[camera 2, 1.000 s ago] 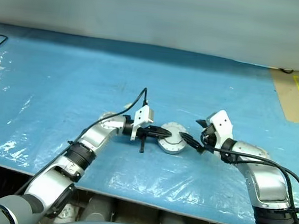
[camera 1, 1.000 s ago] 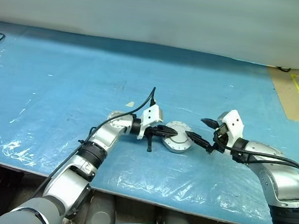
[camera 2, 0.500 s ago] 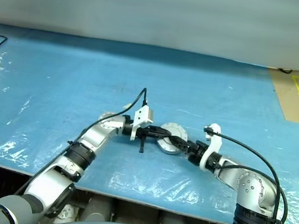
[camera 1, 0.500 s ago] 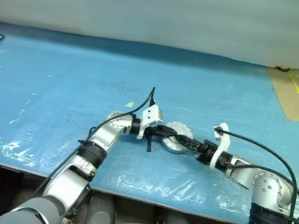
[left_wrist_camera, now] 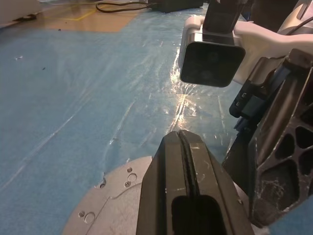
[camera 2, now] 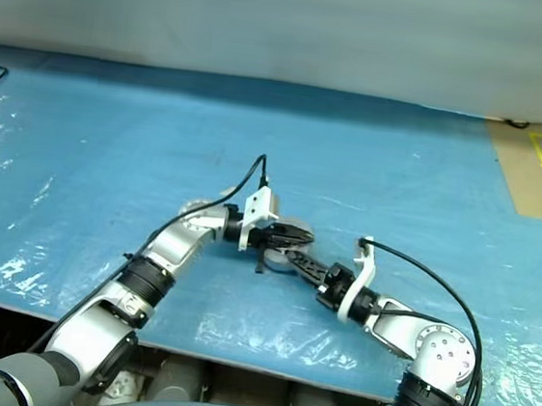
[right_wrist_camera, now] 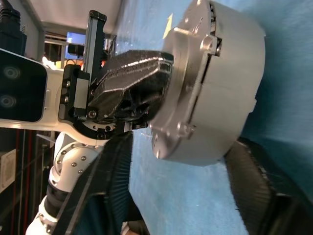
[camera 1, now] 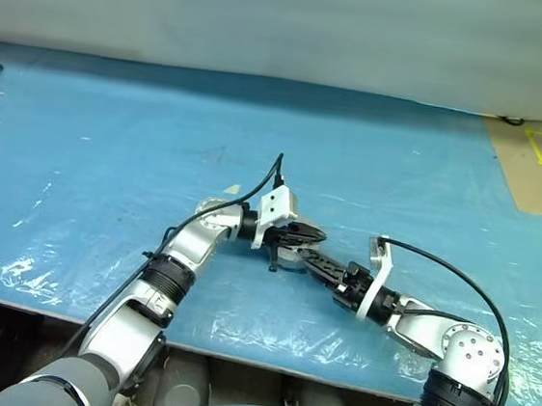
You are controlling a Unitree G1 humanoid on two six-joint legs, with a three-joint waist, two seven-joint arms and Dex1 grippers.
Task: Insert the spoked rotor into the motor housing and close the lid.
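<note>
Closing in from both sides, the grippers meet at the motor housing [right_wrist_camera: 215, 83] on the blue plastic-covered table [camera 1: 112, 148].

Head views: the left gripper [camera 1: 305, 234], shut, presses on the housing; a pale wall stands behind.

Left wrist view: its fingers [left_wrist_camera: 188, 191] rest together on the lid [left_wrist_camera: 112, 215].

Right wrist view: the right gripper [right_wrist_camera: 186, 196] straddles the housing, half open; whether it touches, I cannot tell. A squeeze off-centre could tip or skid it.
</note>
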